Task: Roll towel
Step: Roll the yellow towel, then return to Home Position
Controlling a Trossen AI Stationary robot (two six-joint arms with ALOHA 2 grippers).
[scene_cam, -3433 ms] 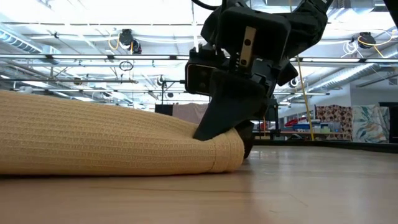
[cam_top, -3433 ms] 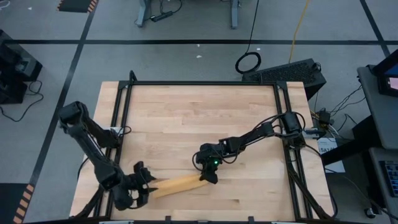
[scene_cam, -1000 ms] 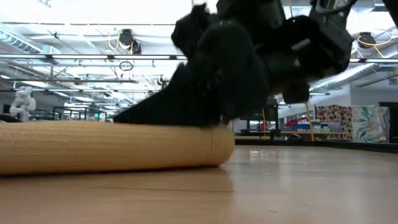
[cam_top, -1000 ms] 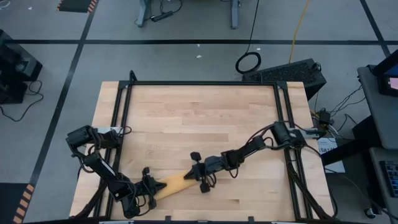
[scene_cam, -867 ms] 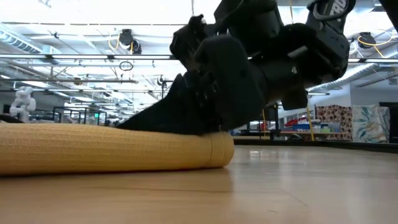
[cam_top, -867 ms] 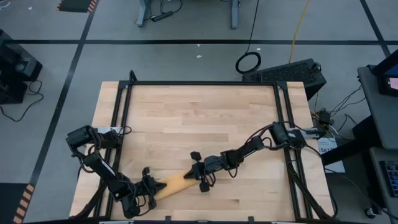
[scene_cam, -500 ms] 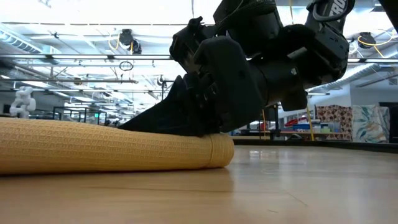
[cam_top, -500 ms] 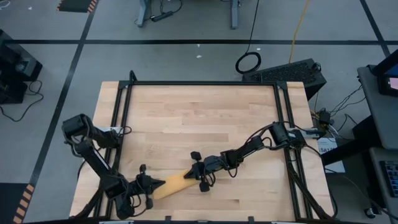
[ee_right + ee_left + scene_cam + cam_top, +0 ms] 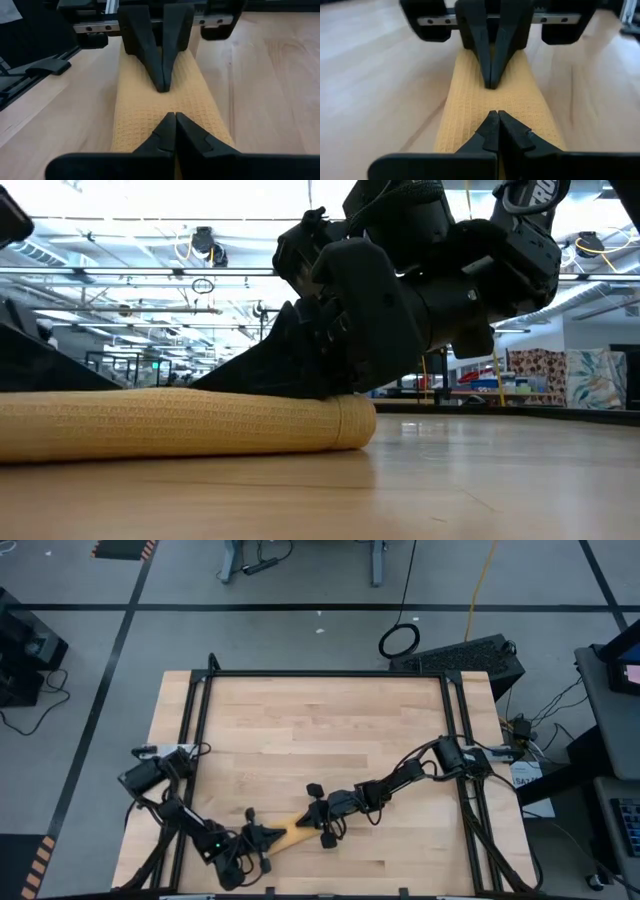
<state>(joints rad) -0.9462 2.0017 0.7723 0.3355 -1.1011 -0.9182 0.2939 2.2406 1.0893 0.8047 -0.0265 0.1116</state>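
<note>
The towel (image 9: 291, 832), rolled into a tight log, lies on the bench (image 9: 330, 730) near its front edge, left of centre. The left claw (image 9: 268, 836) and right claw (image 9: 308, 822), each pressed together, rest on top of its opposite ends, tips facing.

Mustard-yellow towel (image 9: 180, 422), rolled into a log, lies flat.

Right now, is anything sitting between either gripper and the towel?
Nothing visible. The left gripper and right gripper, fingers shut, both sit directly over the rolled towel, one at each end, facing each other along it. Only bare wooden table lies around the roll.
</note>
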